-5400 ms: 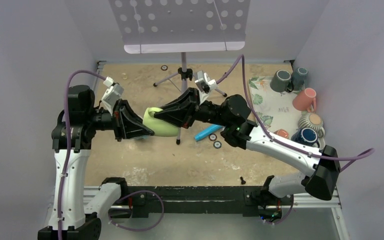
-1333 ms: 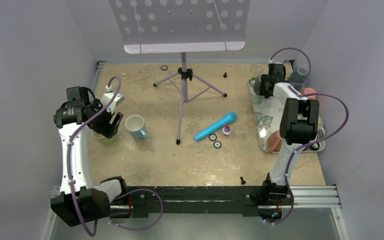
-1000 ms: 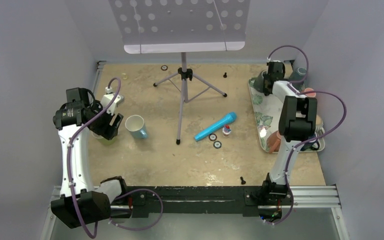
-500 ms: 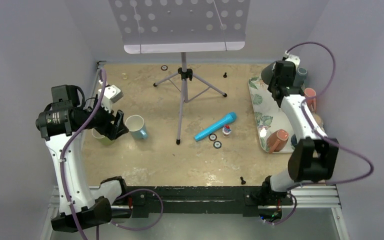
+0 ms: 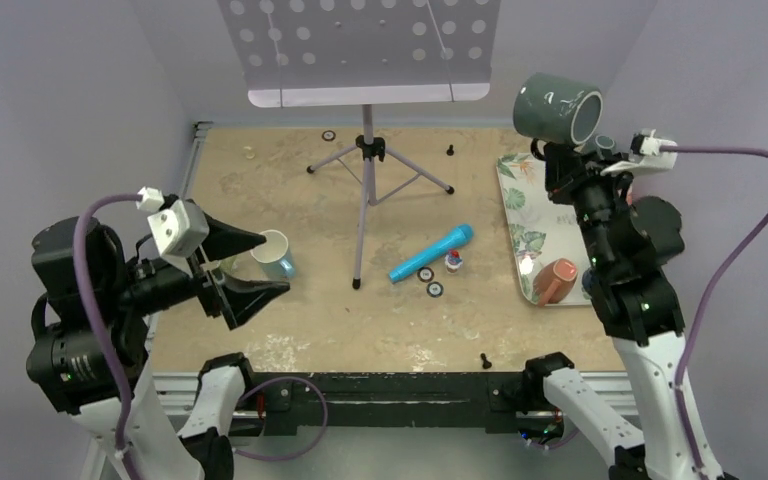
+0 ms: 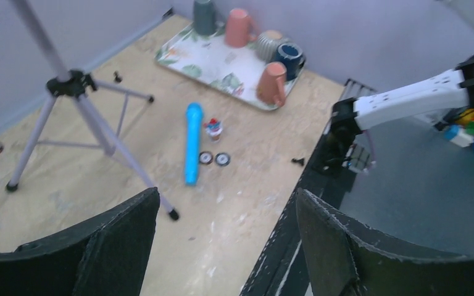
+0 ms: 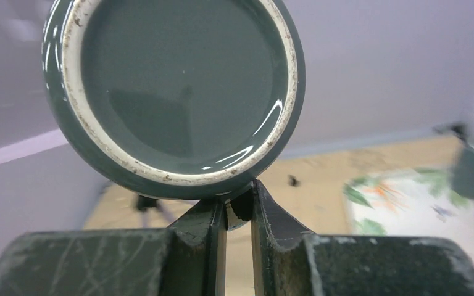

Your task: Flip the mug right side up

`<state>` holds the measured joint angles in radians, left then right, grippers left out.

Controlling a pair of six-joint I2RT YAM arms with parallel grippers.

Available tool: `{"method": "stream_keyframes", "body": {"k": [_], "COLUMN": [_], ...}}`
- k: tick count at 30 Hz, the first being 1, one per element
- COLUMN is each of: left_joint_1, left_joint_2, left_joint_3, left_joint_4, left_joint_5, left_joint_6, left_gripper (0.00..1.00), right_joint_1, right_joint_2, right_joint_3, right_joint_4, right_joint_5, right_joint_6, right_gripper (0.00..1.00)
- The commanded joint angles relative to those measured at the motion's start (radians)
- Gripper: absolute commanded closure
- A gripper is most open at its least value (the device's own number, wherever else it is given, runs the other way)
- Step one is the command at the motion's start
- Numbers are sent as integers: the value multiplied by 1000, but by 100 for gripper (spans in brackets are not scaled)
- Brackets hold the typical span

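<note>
The right tool (image 5: 561, 152) is closed on the dark green mug (image 5: 557, 108) and holds it in the air, well clear of the surface (image 5: 380, 320), above the far end of the leaf-patterned tray (image 5: 520, 195).

Mug orientation:
- In the top external view the long axis runs nearly level, from upper left down to lower right.
- The flat base, with its pale unglazed ring, faces right and toward the arm.
- The mouth faces away to the left and is not visible.
- In the right wrist view the base (image 7: 174, 92) fills the upper frame and faces the camera squarely.

Grip: the two fingers (image 7: 207, 231) stand almost together, pinching a small part just under the base edge. Which part of the mug this is cannot be told for certain.

The left tool (image 5: 274, 264) is raised over the near left of the surface with its jaws spread wide and nothing between them. A light blue mug (image 5: 282, 262) stands upright just beyond it.

A blue microphone (image 5: 432, 252) lies on the surface between the tripod stand (image 5: 365, 150) and the tray. A salmon mug (image 5: 557, 279) stands upside down at the tray's near end.
</note>
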<state>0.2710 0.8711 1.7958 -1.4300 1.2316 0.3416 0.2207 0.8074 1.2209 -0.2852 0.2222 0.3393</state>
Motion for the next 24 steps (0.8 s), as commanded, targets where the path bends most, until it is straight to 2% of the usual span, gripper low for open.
{"method": "stream_keyframes", "body": {"k": [1, 3, 5, 7, 14, 18, 24], "left_joint_1": [-4, -5, -4, -6, -7, -8, -8], "left_joint_2": [-2, -17, -18, -25, -40, -42, -36], "left_joint_3": [-7, -53, -72, -74, -56, -37, -63], "left_joint_4": [260, 447, 555, 615, 655, 656, 722], "left_joint_5": [226, 215, 205, 194, 182, 185, 87], "left_joint_6": [-390, -578, -675, -714, -748, -748, -803], "left_gripper": [15, 15, 15, 14, 14, 14, 13], "right_joint_1": [72, 88, 106, 152, 549, 674, 825], "right_joint_2": [-96, -129, -137, -107, 110, 233, 431], "right_joint_3": [-1, -41, -86, -99, 3, 62, 172], "right_joint_4": [236, 339, 488, 577, 638, 695, 748], "right_joint_5": [-286, -421, -560, -622, -474, -401, -382], "right_joint_6": [41, 106, 216, 299, 226, 230, 227], "right_gripper": [100, 100, 100, 100, 100, 100, 100]}}
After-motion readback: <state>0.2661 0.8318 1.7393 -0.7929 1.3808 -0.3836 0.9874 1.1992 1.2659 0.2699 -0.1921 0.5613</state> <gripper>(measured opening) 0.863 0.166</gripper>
